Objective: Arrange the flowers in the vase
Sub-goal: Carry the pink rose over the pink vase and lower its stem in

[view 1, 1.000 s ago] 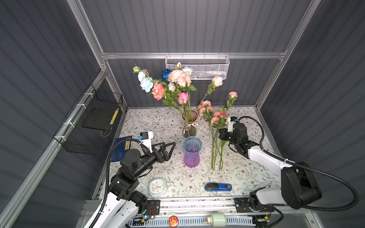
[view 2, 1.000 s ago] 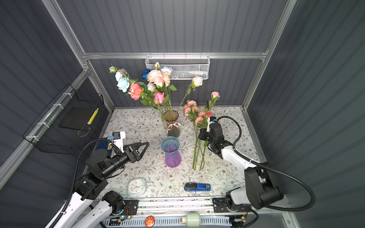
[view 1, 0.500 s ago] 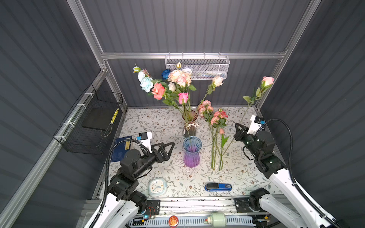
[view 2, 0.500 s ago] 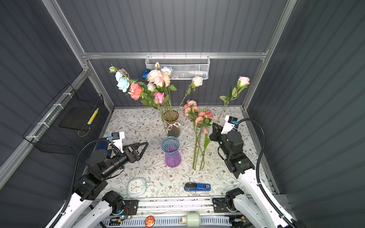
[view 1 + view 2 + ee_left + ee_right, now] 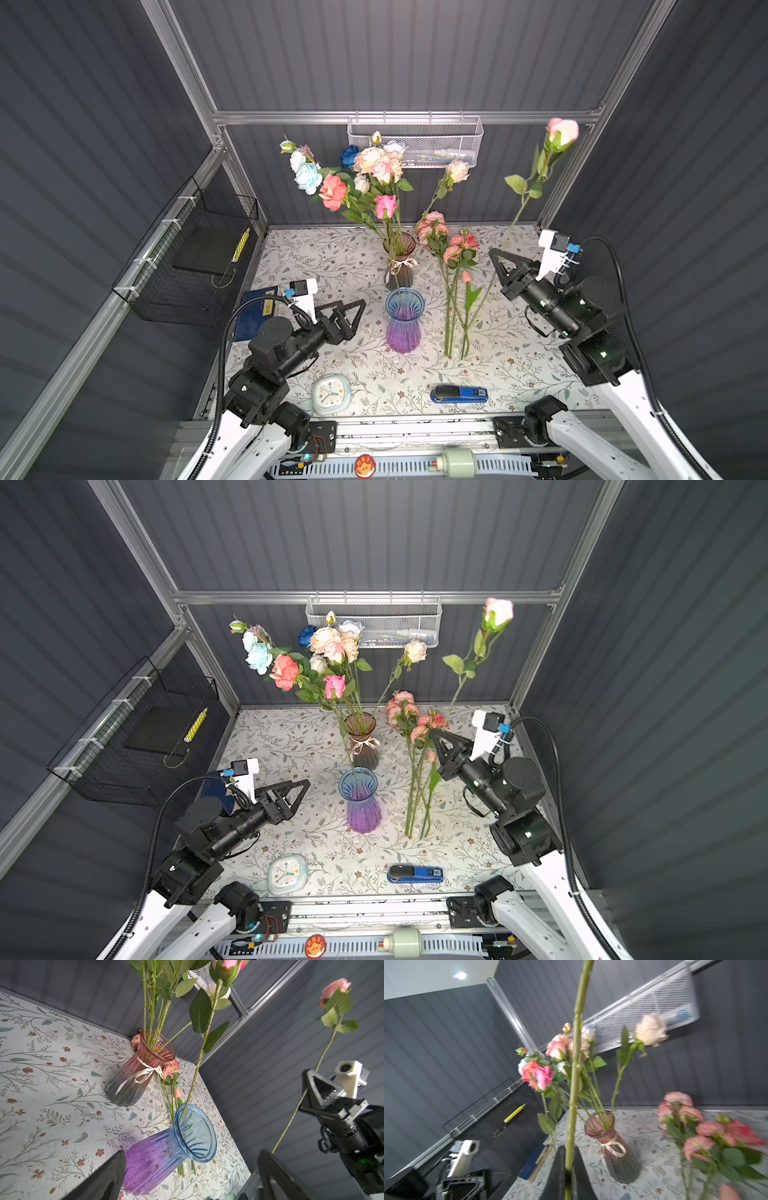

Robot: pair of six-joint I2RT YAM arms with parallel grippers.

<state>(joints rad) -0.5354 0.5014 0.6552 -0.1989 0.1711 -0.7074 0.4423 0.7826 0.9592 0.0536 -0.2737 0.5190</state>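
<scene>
The right gripper [image 5: 495,254] pinches a pink rose [image 5: 562,131] by its stem, right of the blue-purple vase [image 5: 402,328]. The stem stands near upright, bloom uppermost, leaning away from the vase. The left gripper [image 5: 356,311] gapes empty, left of it

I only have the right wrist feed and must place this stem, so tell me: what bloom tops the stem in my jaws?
Observer: A pink rosebud, high above the right gripper.
Operator: Any vase besides the pink vase?
Observer: Yes, a blue-and-purple vase stands in front of it, with one stem inside.
Operator: Where is the left gripper?
Observer: Open, to the left of that blue-and-purple vase, touching nothing.
</scene>
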